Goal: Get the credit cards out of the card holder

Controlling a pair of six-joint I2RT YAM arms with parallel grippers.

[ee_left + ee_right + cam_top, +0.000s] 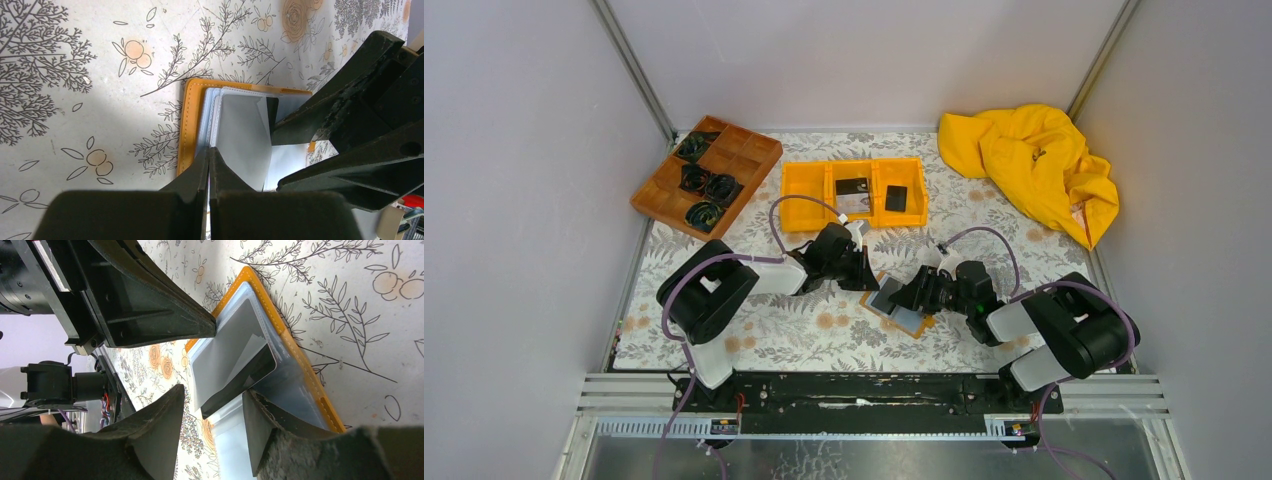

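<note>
The orange-tan card holder (882, 287) (190, 125) (300, 365) lies open on the flowered cloth between my two grippers, grey-blue pockets up. A dark-edged credit card (235, 365) (271, 107) sticks partly out of a pocket, tilted up. My right gripper (912, 297) (214, 395) stands open with that card's lower corner in the gap between its fingers, not touching either one. My left gripper (869, 283) (209, 150) is shut, its tips resting on the holder's pocket edge next to the orange border. Two black credit cards (896, 197) lie in the orange bin.
An orange three-compartment bin (804, 190) stands behind the holder. A brown wooden divided tray (664, 195) with black coiled items sits at the back left. A crumpled yellow cloth (1034, 160) fills the back right corner. Walls close both sides.
</note>
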